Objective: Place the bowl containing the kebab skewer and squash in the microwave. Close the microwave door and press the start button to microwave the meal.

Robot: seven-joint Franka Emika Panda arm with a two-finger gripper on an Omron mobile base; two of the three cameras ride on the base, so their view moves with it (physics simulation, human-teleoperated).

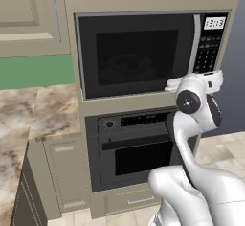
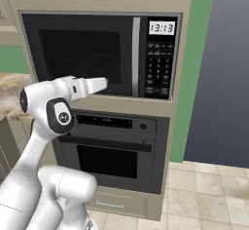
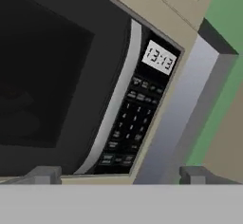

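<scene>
Microwave door (image 1: 134,52) stood shut ahead of the claw, its dark glass flush in the grey frame, with the long curved silver handle (image 2: 136,56) running down its right edge. Through the glass in the left base view a faint pale round shape (image 1: 129,63) showed inside the cavity; whether that was the bowl could not be told for certain, and neither the skewer nor the squash could be made out.

The arm rose from the base in a tall bend, its wrist joint level with the top of the lower oven (image 2: 112,151), and the forearm reached forward and slightly upward toward the microwave (image 2: 99,53). The hand sat level, pointing at the lower part of the microwave front. In the hand view the claw (image 3: 121,174) was rolled, so the microwave leaned across the picture. Its two dark fingertips (image 3: 45,174) stood wide apart at the bottom edge, with nothing between them. Beyond the claw and a little to its right lay the keypad (image 3: 128,128), with the clock (image 3: 159,58) reading 13:13 above it. The handle ran just left of the keypad. The bottom row of buttons was nearest the claw, though still apart from it. A green wall (image 2: 192,78) stood further right of the claw.
</scene>
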